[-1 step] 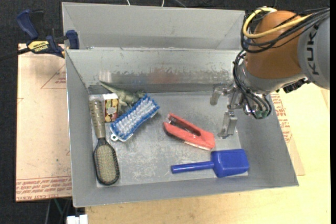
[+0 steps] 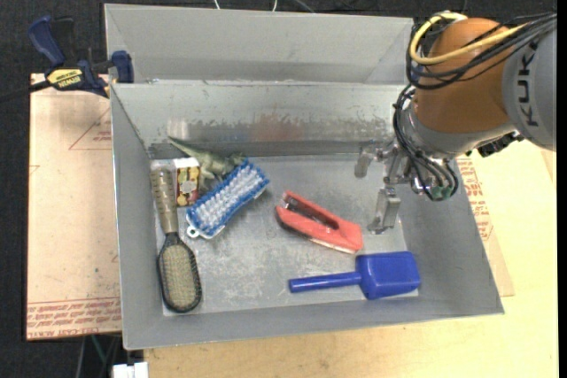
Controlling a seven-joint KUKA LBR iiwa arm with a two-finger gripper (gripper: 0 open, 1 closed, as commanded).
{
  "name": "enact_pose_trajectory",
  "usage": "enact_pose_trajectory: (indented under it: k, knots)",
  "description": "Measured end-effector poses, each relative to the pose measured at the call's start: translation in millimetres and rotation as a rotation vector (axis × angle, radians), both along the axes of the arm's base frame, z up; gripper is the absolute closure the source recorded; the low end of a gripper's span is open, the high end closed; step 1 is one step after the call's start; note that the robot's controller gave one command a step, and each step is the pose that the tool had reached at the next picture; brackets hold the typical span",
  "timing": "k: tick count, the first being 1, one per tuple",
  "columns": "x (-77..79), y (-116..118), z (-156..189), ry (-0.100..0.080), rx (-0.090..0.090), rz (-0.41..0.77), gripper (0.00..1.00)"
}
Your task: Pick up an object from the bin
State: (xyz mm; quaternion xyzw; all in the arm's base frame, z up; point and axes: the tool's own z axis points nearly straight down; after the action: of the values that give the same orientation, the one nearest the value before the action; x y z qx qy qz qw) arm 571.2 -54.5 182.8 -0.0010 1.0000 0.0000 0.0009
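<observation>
From above, the bin (image 2: 266, 102) has steep grey walls sloping down to a flat floor, with a tall back wall at 12 o'clock and a low front rim at 6 o'clock. Taking the floor as a clock face, the widest bare stretch runs from 12 to 2 o'clock, under the back wall. A second bare patch lies at about 7 o'clock, between the hairbrush and the scoop. The floor at 9 o'clock is crowded, and the right wall stands close behind the gripper at 3 o'clock. A hairbrush (image 2: 177, 274) lies along the left wall from 9 to 7 o'clock, its bristle head toward the front. A blue and white scrub brush (image 2: 226, 197) lies tilted just beside it at 10 o'clock. A green toy (image 2: 208, 159) and a small yellow and red pack (image 2: 186, 180) are bunched at that brush's far end. A red stapler (image 2: 319, 224) lies slantwise near the centre, its right end pointing to 4 o'clock. A blue scoop (image 2: 385, 274) lies at 5 o'clock, handle pointing left, near the stapler but apart from it. The gripper (image 2: 376, 189) hangs at 3 o'clock under the orange arm (image 2: 461, 75). Its fingers (image 2: 385, 210) are spread apart with nothing between them. The lower finger stands just beside the stapler's right end, and whether it touches cannot be told.
</observation>
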Motion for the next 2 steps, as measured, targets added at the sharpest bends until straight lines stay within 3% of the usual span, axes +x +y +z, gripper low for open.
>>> enact_pose_trajectory:
  k: [1,2]
  knots:
    - [-7.9,9,-70,0.001,0.001,0.248,0.00]
    - [-1.3,27,-63,-0.007,0.000,0.224,0.00]
